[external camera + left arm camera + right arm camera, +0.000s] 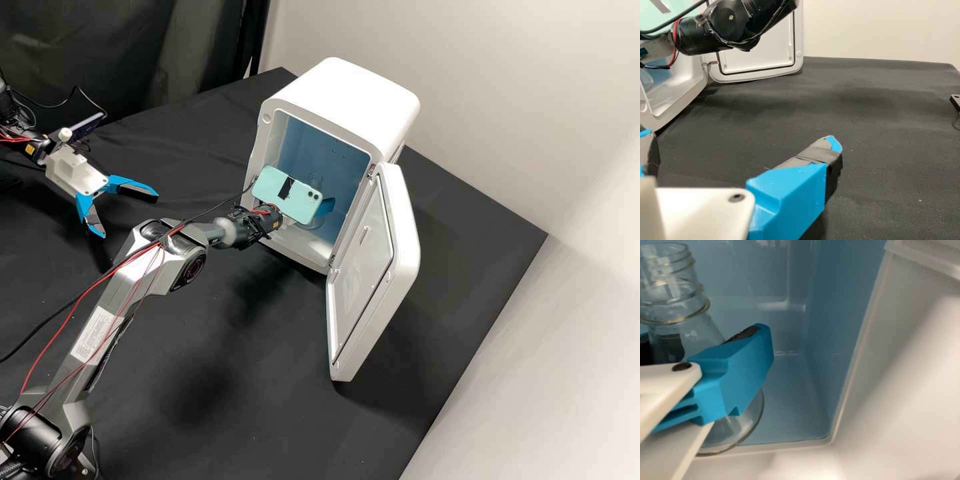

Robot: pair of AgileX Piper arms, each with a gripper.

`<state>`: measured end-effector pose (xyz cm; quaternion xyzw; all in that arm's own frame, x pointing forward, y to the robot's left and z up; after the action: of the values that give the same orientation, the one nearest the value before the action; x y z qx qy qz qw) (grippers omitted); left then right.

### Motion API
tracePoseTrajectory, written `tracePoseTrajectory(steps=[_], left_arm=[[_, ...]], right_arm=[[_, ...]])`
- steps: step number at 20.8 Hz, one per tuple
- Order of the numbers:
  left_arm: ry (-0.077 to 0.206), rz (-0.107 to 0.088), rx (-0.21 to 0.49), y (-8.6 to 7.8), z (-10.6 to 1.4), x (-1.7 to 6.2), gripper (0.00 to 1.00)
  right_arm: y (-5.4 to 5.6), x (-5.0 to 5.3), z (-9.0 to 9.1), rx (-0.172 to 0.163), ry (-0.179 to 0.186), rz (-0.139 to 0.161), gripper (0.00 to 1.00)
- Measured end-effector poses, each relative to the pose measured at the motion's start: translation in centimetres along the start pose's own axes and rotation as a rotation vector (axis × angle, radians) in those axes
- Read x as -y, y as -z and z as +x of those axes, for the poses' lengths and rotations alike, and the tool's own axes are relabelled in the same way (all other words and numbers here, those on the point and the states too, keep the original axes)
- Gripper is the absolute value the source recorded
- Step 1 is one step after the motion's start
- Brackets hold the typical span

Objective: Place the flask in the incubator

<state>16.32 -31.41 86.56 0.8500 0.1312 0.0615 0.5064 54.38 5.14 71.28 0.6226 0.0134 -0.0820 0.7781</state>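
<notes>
Right gripper [695, 347] is pinching the flask [670, 310] at its shoulder inside the incubator [347, 100], base sitting just behind the front lip with open blue floor beyond (its second finger is running out of sight, and a mint phone [288, 193] on the wrist is hiding the grip from above). Left gripper [127, 213] is hanging spread wide over the bench [220, 373], well apart from the open door [373, 267].

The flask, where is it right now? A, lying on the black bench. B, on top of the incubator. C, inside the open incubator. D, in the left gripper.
C: the flask sits upright inside the blue-lined incubator, whose door hangs open, with the right gripper around it.
</notes>
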Motion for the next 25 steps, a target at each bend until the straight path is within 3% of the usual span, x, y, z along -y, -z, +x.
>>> tracePoseTrajectory(steps=[3,15,25], left_arm=[[0.002,0.002,0.006,-0.12,0.06,0.02,1.00],[0.002,0.002,0.006,-0.12,0.06,0.02,1.00],[0.002,0.002,0.006,-0.12,0.06,0.02,1.00]], right_arm=[[0.00,-0.04,0.01,0.002,-0.001,-0.014,1.00],[0.00,-0.09,0.03,-0.007,0.000,-0.016,1.00],[-0.04,0.24,-0.04,-0.075,0.036,0.059,1.00]])
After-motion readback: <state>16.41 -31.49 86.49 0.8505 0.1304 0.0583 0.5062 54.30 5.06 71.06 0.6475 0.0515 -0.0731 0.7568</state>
